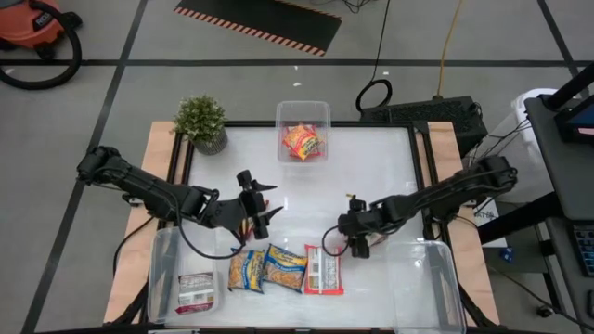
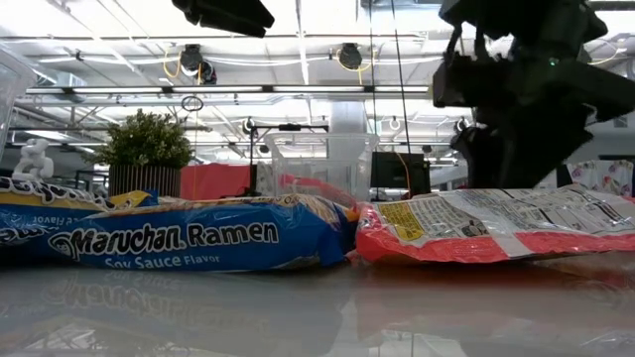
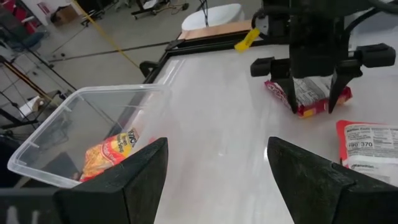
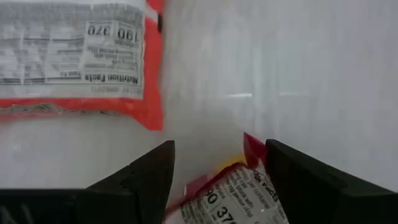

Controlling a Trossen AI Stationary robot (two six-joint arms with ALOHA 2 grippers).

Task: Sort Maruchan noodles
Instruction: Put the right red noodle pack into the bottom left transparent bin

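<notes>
Several Maruchan packets are in view. Two yellow-blue ones (image 1: 246,270) (image 1: 284,267) and a red-white one (image 1: 323,271) lie flat near the table's near edge. A red-orange packet (image 1: 302,142) sits in the far bin (image 1: 303,110), and a red-white one (image 1: 195,293) in the near-left bin (image 1: 160,260). My right gripper (image 3: 311,107) is open and points down over another red packet (image 3: 308,99) that lies on the table. In the right wrist view this packet (image 4: 233,193) shows between the fingers. My left gripper (image 1: 258,208) is open, above a red-yellow packet on the table left of centre. My right gripper comes from above, pointing down. Its open fingers (image 3: 290,93) stand over the red packet's middle (image 3: 309,93), and the packet lies on the table. Whether the fingers touch it I cannot tell.
A clear bin (image 1: 429,278) stands at the near right corner. A potted plant (image 1: 202,122) is at the far left corner. The table's middle (image 1: 306,199) between the two arms is bare white. In the low view a yellow-blue packet (image 2: 198,238) and a red one (image 2: 496,223) fill the foreground.
</notes>
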